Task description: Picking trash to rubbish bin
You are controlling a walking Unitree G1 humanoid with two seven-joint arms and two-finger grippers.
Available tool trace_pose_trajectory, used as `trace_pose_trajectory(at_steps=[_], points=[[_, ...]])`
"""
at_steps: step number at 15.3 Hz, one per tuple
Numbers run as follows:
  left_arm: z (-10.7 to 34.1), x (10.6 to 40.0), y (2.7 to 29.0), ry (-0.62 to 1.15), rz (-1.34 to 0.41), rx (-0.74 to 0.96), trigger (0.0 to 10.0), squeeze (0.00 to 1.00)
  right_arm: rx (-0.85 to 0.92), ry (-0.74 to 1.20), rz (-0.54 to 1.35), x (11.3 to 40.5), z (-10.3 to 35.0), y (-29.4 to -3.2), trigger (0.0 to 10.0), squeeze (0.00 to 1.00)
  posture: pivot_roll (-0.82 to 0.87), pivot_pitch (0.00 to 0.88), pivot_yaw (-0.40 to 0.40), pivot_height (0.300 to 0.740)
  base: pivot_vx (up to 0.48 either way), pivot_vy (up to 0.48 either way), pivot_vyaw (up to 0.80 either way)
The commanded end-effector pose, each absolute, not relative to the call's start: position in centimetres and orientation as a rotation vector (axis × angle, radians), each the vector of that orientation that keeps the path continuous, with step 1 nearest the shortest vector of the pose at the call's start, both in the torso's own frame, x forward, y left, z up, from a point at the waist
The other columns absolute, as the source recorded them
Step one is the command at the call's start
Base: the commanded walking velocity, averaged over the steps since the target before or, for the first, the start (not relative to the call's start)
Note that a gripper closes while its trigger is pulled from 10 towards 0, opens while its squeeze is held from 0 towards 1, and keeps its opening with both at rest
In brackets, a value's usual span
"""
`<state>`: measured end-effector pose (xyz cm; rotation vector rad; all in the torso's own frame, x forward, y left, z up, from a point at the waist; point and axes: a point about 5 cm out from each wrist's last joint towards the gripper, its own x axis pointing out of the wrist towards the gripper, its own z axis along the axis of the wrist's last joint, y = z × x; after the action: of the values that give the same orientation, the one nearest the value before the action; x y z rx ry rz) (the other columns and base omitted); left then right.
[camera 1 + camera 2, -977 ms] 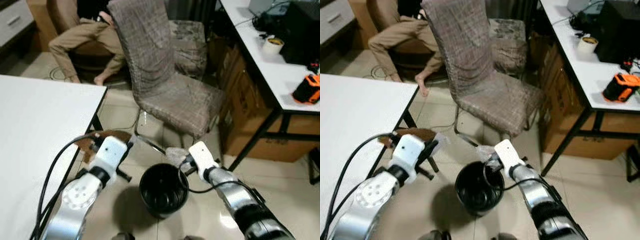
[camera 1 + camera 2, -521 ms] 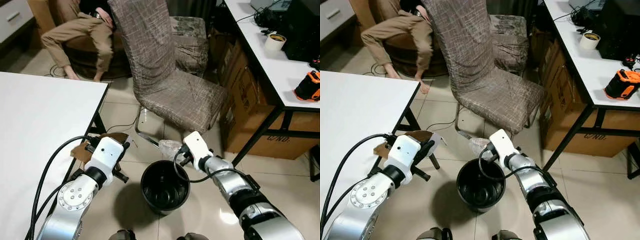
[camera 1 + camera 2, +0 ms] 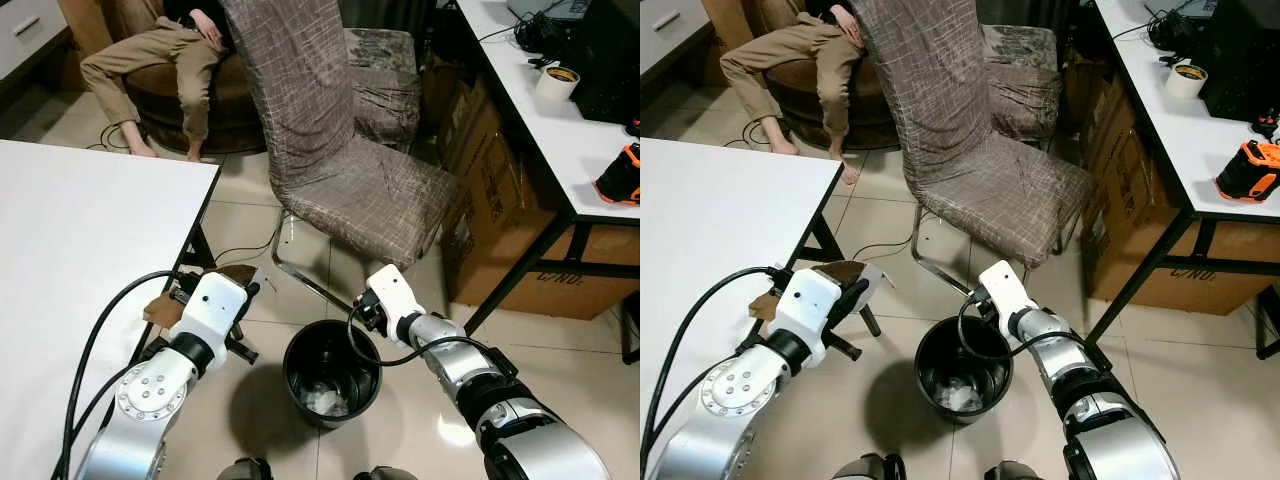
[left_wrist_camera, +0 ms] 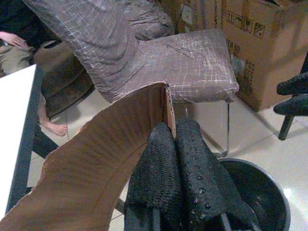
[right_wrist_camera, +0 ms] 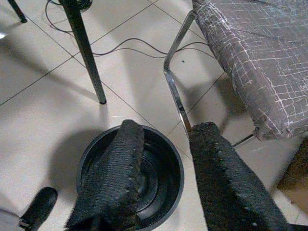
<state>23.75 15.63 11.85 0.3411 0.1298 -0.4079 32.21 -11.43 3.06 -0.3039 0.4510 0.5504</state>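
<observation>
even indoor light, glare on glossy floor tiles [image 3: 450,425] (sharp, slightly grainy wrist views).

— What's directly ahead of you?
— The bin [image 3: 331,373] stands on the floor, near and central, with crumpled trash [image 3: 322,398] inside it. The chair [image 3: 345,180] stands just behind it.

— And to the sides?
— On your left, a table [image 3: 80,270]; the left gripper [image 4: 177,159], left of the bin, grips a cardboard piece [image 4: 101,171]. On your right, a desk [image 3: 545,110]. The right gripper [image 5: 166,163] hangs spread above the bin's far right rim.
</observation>
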Motion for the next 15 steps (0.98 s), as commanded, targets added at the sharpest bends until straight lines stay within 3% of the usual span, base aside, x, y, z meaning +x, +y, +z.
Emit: trace_pose_trajectory(at_steps=[1, 2, 4, 8, 15], points=[[11.2, 23.9, 15.1, 0.143, -0.417, 0.332, 10.0, 0.00, -0.314, 0.426, 0.519, 32.4, 3.4, -12.2, 10.0, 0.53, -0.15, 0.093, -0.020, 0.740, 0.000, 0.000, 0.00], [10.2, 24.0, 14.3, 0.174, -0.444, 0.321, 10.0, 0.00, -0.295, 0.410, 0.503, 32.0, 3.3, -12.6, 10.0, 0.00, -0.17, 0.086, -0.017, 0.740, 0.000, 0.000, 0.00], [8.1, 24.2, 12.6, 0.222, -0.520, 0.319, 10.0, 0.00, -0.276, 0.372, 0.503, 30.5, 3.1, -13.4, 10.0, 0.00, -0.21, 0.084, -0.007, 0.740, 0.000, 0.000, 0.00], [4.1, 27.4, 7.5, 0.291, -0.692, 0.328, 10.0, 0.00, -0.253, 0.331, 0.518, 23.9, 4.6, -15.4, 10.0, 0.00, -0.29, 0.096, 0.011, 0.740, 0.000, 0.000, 0.00], [1.7, 29.1, 4.7, 0.380, -0.753, 0.451, 10.0, 0.00, -0.209, 0.335, 0.581, 18.8, 7.7, -14.6, 10.0, 0.00, -0.34, 0.106, 0.032, 0.740, 0.000, 0.000, 0.00]])
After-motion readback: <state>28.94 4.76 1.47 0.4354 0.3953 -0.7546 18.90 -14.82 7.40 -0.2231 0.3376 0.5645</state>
